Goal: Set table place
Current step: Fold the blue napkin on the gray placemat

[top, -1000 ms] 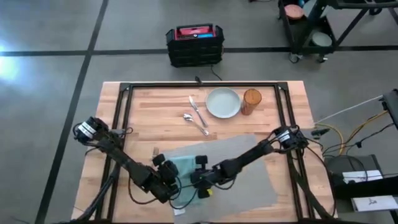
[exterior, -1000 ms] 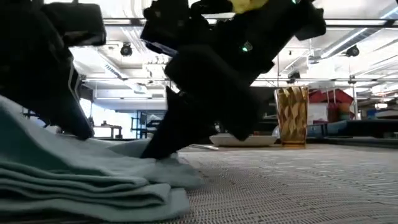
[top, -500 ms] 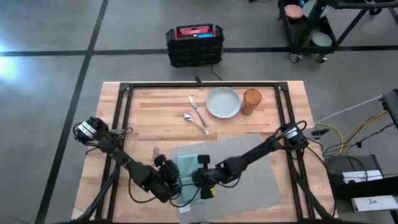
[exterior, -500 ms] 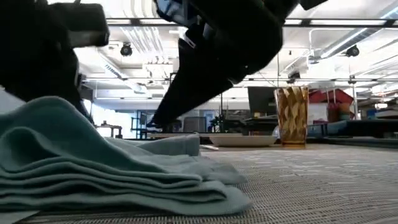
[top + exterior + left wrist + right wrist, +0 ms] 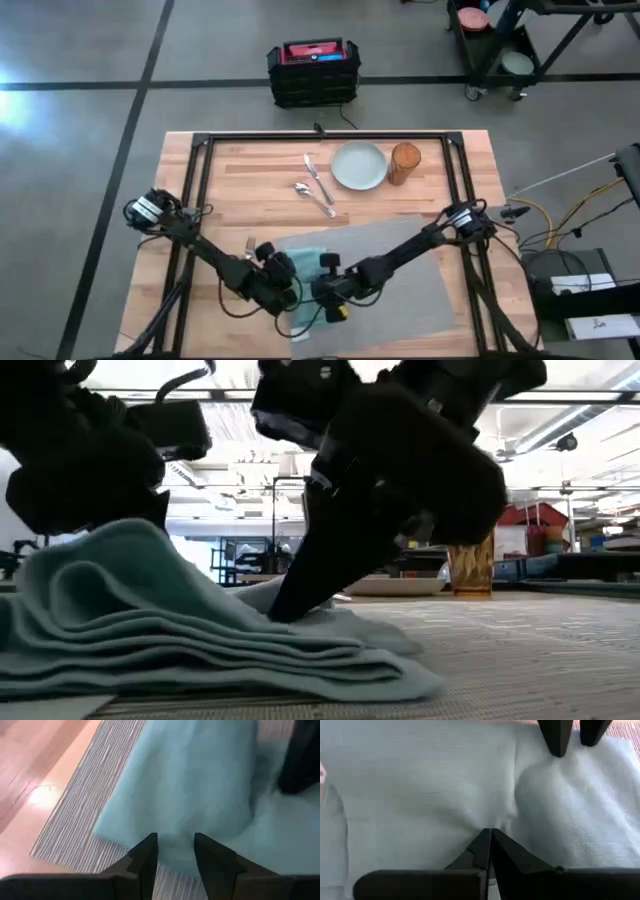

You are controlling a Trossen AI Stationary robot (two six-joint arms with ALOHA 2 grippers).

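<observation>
Teal napkin (image 5: 305, 285) bunched on grey placemat (image 5: 400, 270) near table (image 5: 250, 190) front edge. Right gripper (image 5: 489, 842) clenched, seemingly pinching napkin; left gripper (image 5: 172, 851) released over it. Plate (image 5: 358, 165), glass (image 5: 404, 163), cutlery (image 5: 318, 186) unplaced near far edge.

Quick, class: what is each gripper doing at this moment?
Left gripper: open, fingers on the teal napkin.
Right gripper: shut on the napkin.

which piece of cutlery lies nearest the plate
The knife, the long straight piece, lies nearest the plate. The spoon and fork lie farther from it.
</observation>
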